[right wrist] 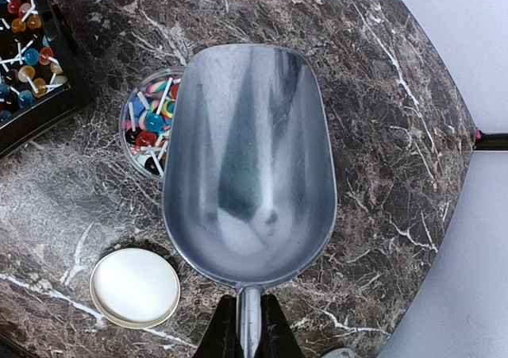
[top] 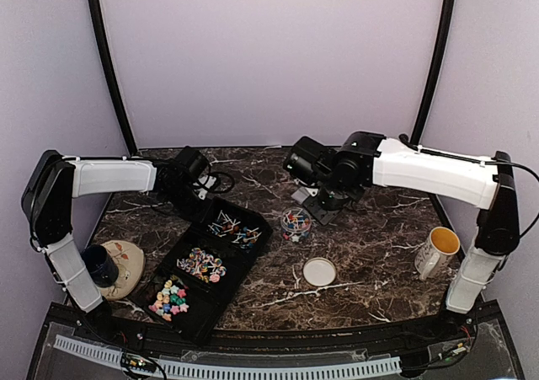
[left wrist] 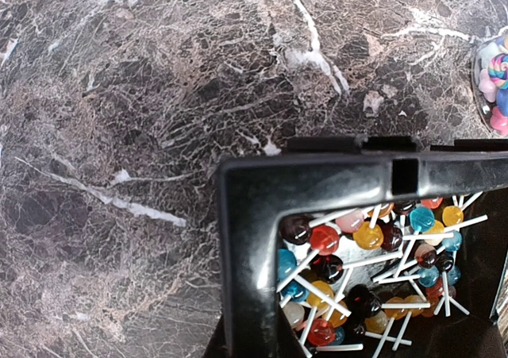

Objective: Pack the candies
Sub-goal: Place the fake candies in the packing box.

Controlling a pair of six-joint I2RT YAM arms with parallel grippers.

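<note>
The candies lie in a black three-part tray: stick lollipops at the far end, pinkish round ones in the middle, pastel star pieces nearest. More sweets fill a small clear jar right of the tray. My left gripper is shut on the tray's far corner rim; its fingers barely show. My right gripper is shut on the handle of an empty metal scoop, which hangs just beside and above the jar.
A white lid lies on the marble in front of the jar. A white mug with a yellow inside stands at the right. A dark blue cup sits on a tan plate at the left.
</note>
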